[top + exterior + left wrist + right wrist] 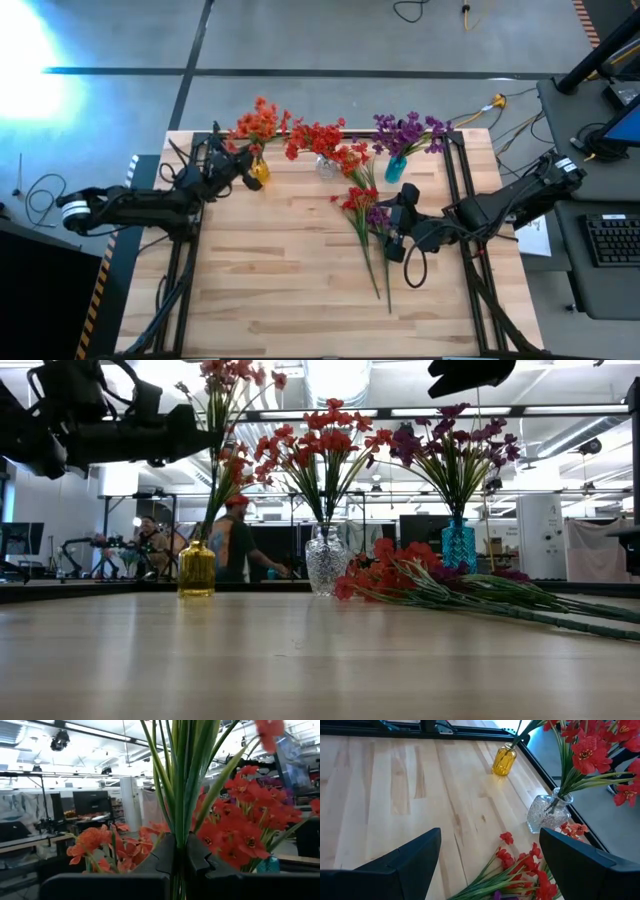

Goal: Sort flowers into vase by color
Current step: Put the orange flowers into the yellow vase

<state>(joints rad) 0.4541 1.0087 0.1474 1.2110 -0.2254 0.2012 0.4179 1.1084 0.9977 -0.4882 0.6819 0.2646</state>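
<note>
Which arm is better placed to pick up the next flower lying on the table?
The right. Its open gripper hovers over the loose flowers on the table, while the left gripper is shut on stems at the yellow vase.

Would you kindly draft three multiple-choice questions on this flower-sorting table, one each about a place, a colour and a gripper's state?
1. Where do the unsorted flowers lie?
A. on the floor
B. on the table, near the right gripper
C. in the yellow vase

2. What colour is the vase that holds the purple blossoms?
A. teal
B. yellow
C. clear

3. How is the left gripper?
A. open above bare wood
B. shut on green stems
C. out of view

Key: 1 B, the high view shows them on the wood beside the right gripper; 2 A, the low view shows teal glass; 3 B, its fingers pinch the green stems in the left wrist view.
</note>
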